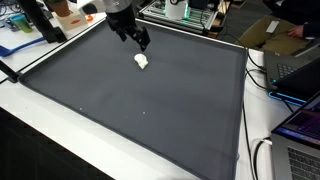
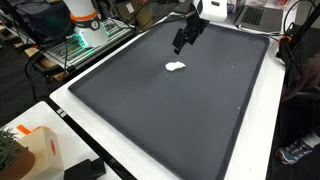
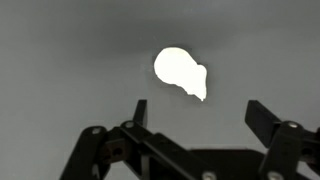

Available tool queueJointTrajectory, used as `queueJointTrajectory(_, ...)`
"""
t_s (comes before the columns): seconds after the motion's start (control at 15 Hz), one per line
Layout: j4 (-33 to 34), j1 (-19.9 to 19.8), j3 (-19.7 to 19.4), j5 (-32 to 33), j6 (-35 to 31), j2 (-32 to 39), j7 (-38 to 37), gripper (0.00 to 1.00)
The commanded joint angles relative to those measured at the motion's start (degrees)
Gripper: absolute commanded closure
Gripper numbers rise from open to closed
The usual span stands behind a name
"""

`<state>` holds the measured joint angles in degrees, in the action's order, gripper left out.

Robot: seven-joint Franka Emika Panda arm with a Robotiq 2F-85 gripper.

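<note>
Gripper (image 1: 142, 43) is wide open and empty, hovering over the dark mat (image 1: 150, 115). White lump (image 3: 180, 72) lies on the mat just below and ahead of the fingertips, a bit off centre. Risk: the lump looks small and light, so 1 finger coming down off centre could knock it aside, or the tips could scrape the mat.

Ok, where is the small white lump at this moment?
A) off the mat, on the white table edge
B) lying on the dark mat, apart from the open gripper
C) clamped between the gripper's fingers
B: the white lump lies on the dark mat, and in the wrist view the gripper stands open, with nothing between its fingers and the lump clear of them.
</note>
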<state>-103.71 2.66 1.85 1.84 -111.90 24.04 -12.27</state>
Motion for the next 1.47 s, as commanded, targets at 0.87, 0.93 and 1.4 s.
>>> queueJointTrajectory(0.87,24.9,1.6,-1.4,-2.0,24.6,17.0,-3.1,0.0)
queueJointTrajectory(0.93,26.7,1.6,-1.5,-2.4,25.9,18.2,-3.3,0.0)
queueJointTrajectory(1.4,38.8,1.4,-2.3,-3.6,36.5,26.6,-4.3,0.0)
